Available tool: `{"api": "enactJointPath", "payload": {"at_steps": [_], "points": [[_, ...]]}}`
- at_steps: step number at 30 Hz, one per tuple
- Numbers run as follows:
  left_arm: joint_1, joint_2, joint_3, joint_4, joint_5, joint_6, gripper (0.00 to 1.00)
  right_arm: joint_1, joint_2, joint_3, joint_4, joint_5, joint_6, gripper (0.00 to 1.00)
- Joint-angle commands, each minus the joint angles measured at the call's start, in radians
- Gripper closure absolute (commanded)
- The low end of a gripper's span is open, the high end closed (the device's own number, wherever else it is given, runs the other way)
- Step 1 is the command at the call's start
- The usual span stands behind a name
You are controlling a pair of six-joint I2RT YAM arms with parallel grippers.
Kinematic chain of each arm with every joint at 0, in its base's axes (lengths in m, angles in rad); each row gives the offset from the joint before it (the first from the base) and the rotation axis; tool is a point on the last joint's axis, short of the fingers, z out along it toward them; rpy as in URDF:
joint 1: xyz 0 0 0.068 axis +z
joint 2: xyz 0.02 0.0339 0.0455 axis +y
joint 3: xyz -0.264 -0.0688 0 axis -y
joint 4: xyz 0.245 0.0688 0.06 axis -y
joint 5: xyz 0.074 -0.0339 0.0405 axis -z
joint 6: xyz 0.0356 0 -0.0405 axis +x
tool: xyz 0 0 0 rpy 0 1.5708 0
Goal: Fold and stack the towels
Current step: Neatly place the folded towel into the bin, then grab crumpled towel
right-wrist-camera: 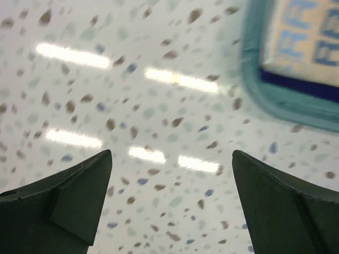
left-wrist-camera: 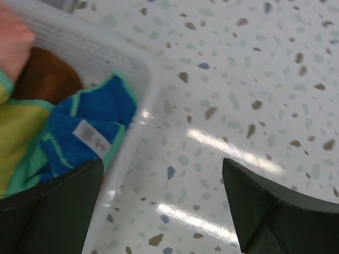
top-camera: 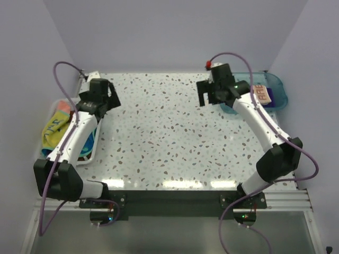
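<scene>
Unfolded towels lie bunched in a white basket (top-camera: 91,153) at the table's left edge: a yellow and green-blue crocodile towel (top-camera: 54,128), a pink one (top-camera: 64,107) and, in the left wrist view, a brown one (left-wrist-camera: 45,74) beside blue cloth (left-wrist-camera: 87,129). A folded white "RABBIT" towel (top-camera: 261,93) lies on a purple one (top-camera: 269,100) in a teal tray (top-camera: 279,84) at the back right; both show in the right wrist view (right-wrist-camera: 304,39). My left gripper (top-camera: 107,96) is open and empty over the table by the basket. My right gripper (top-camera: 207,94) is open and empty left of the tray.
The speckled table (top-camera: 169,132) lies between the arms. The basket's white rim (left-wrist-camera: 132,106) runs just left of my left gripper. The tray's teal rim (right-wrist-camera: 254,84) is at the upper right of the right wrist view. Walls close in the back and sides.
</scene>
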Motion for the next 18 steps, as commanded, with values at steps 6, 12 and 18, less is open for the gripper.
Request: {"api": "enactJointPath", "payload": {"at_steps": [6,12,18], "points": [[0.422,-0.093,-0.112,-0.037,-0.156,-0.117,0.01,0.218,-0.139,-0.257,0.044,-0.211,0.097,0.02],[0.544,-0.031,-0.169,-0.059,-0.193,-0.242,0.01,0.275,-0.191,-0.346,0.053,-0.220,0.112,0.02],[0.616,0.057,-0.221,-0.016,-0.143,-0.283,0.12,0.280,-0.247,-0.437,0.061,-0.212,0.123,0.01]]}}
